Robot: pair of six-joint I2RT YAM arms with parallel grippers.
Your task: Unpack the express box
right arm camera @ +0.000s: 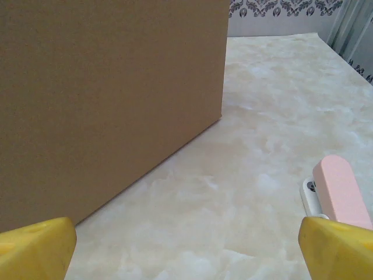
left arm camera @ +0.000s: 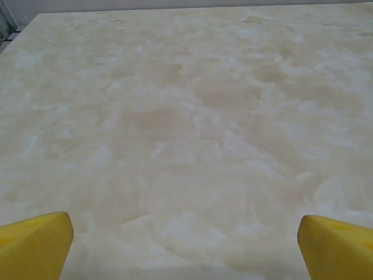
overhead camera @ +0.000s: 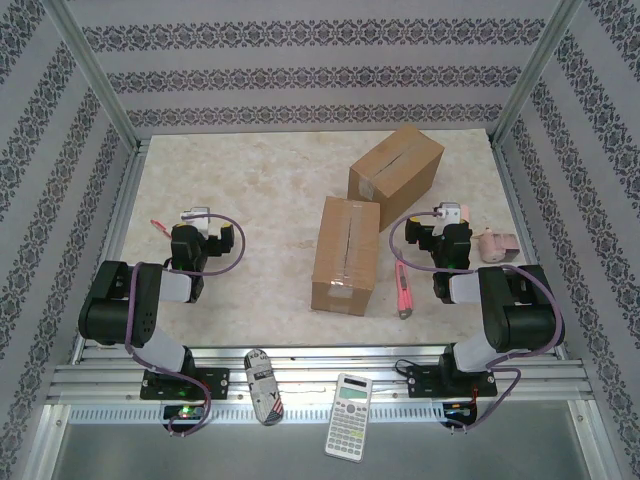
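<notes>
Marble table carries two boxes, one cutter; left claw and right claw gape wide, empty.

box cropped at edges, pink object part-hidden

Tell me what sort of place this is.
Probably a robot-training cell, not a real mailroom: the left arm and right arm bolted to an aluminium rail, patterned wall panels boxing in the marble-look table, and a taped cardboard box, a second box and a pink utility knife set out on it.
</notes>
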